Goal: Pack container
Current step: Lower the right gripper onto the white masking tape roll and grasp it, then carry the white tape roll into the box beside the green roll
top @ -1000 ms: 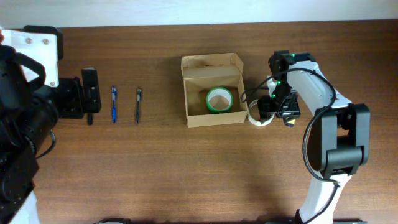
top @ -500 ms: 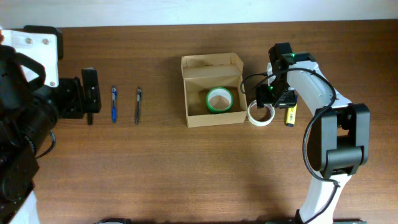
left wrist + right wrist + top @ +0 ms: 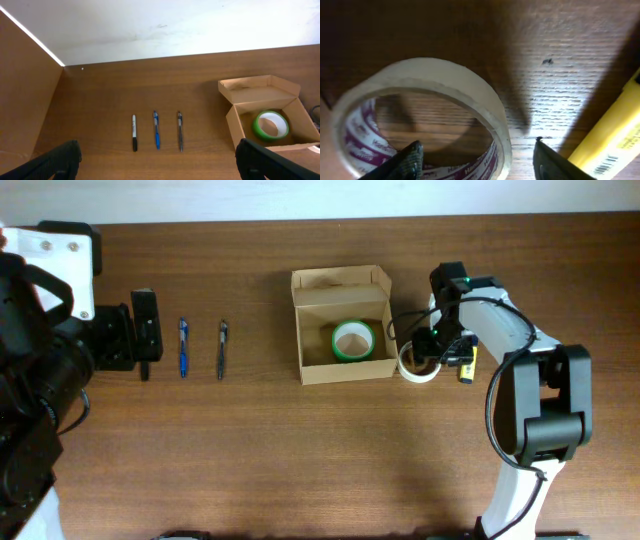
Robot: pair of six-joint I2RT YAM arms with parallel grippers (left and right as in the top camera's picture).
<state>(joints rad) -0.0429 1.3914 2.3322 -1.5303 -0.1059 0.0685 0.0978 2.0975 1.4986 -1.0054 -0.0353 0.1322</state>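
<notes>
The container (image 3: 341, 366) is a light-brown cardboard box with its flap lid open at the table's middle, and it also shows in the left wrist view (image 3: 235, 122). A green tape roll (image 3: 352, 340) lies inside it. A whitish tape roll (image 3: 412, 369) lies just right of the box. My right gripper (image 3: 432, 350) is open over this roll. In the right wrist view, one finger of the right gripper (image 3: 480, 162) is inside the roll (image 3: 470, 85) and the other is outside its wall. My left gripper (image 3: 147, 335) is open and empty at the far left.
A black-and-white marker (image 3: 134, 139), a blue pen (image 3: 184, 347) and a dark pen (image 3: 222, 348) lie in a row left of the box. A yellow marker-like object (image 3: 466, 366) lies right of the whitish roll, close to the right finger (image 3: 615, 135).
My right gripper has come down over the whitish tape roll. The left arm has not moved.
</notes>
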